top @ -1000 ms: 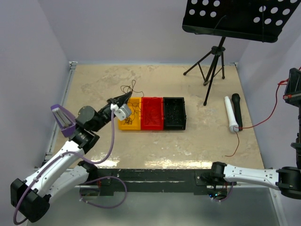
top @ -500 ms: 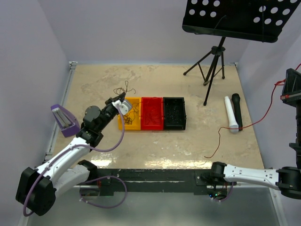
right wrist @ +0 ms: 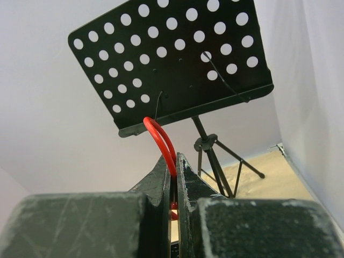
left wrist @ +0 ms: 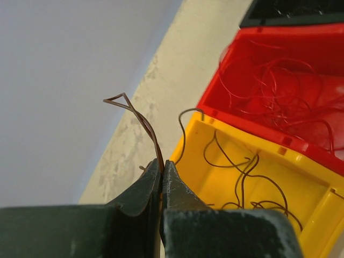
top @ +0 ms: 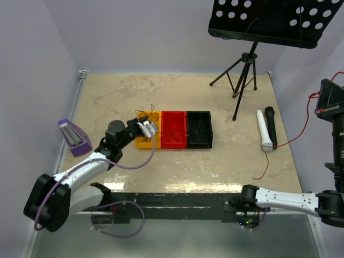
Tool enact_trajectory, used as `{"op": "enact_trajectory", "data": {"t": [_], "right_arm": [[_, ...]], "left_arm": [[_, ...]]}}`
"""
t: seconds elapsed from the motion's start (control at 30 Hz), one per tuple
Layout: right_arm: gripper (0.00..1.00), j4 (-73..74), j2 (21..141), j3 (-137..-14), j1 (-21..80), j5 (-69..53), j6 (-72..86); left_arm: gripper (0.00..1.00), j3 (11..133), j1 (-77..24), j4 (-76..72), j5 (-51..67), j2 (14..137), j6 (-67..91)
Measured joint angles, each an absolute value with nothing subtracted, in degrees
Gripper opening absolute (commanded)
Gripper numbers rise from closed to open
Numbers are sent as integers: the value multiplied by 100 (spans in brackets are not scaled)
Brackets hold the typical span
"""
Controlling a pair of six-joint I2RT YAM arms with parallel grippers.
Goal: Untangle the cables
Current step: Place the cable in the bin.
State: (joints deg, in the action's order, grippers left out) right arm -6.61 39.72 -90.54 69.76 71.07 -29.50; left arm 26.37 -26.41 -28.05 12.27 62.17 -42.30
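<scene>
With strands (left wrist: pixel 279 102) already in the yellow tray (left wrist: pixel 312 188) and red tray (left wrist: pixel 252 126), your left tool (left wrist: pixel 162 165) pinches a brown wire (left wrist: pixel 146 126), your right tool (right wrist: pixel 173 161) a red wire (right wrist: pixel 164 142), both undelivered.

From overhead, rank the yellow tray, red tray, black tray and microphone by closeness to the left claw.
1. Yellow tray, directly by it.
2. Red tray, next rightward.
3. Black tray, beyond that.
4. Microphone, far right.
</scene>
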Motion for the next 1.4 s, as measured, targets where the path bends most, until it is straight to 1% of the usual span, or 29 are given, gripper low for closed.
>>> {"op": "enact_trajectory", "data": {"t": [0.3,0.6,0.7,0.93,1.1,1.13,1.17,1.4], "right_arm": [[0,-661,3944,-8748,6987,7094,-2893],[0,-777,3918,-8462,6997,7035,-2849],[0,-775,3896,-8392,7011,6973,-2816],[0,-779,3865,-8385,7011,6945,-2783],[0,-792,3854,-8385,7011,6945,-2781],[0,-794,3854,-8383,7011,6945,-2783],[0,-799,3854,-8381,7011,6945,-2781],[0,-823,3859,-8350,7013,6945,-2781]], "left_arm": [[0,2692,-2641,-2764,1347,7216,-4429],[0,3605,-2641,-2506,1586,8259,-4392],[0,3715,-2641,-2423,1551,8532,-4394],[0,3671,-2641,-2075,1411,8691,-4281],[0,3667,-2641,-1927,1459,8691,-3885],[7,3667,-2641,-1857,1481,8691,-3798],[16,3667,-2641,-1798,1507,8691,-3726],[28,3673,-2641,-1448,1656,8552,-3203]]}}
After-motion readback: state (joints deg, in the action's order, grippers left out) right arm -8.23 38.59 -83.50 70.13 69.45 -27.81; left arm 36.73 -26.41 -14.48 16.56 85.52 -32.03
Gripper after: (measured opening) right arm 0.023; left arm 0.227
